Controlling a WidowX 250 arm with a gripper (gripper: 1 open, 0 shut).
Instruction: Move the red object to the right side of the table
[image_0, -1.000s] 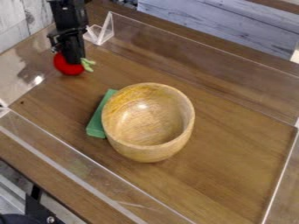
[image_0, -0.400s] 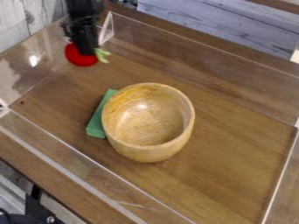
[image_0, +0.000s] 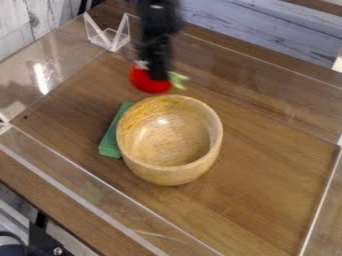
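Clear acrylic walls box in the wood-grain worktop (image_0: 267, 130). Up front, a wooden bowl (image_0: 171, 138) sits beside a green block (image_0: 112, 136). Just behind it, the pincer (image_0: 154, 70) is clamped tight on the red object (image_0: 148, 79), lifted off the wood, probably so it clears the bowl heading right.

The gripper (image_0: 155, 68) is pointing almost straight down, its dark fingers closing on the red object (image_0: 150, 80), a small glossy toy fruit with a green stem. The fruit is hanging just behind the far rim of a wooden bowl (image_0: 171, 138), which is standing on the table (image_0: 267, 150). A green block (image_0: 111, 139) is lying flat against the bowl's left side. Clear walls (image_0: 80, 215) are bordering the tabletop.
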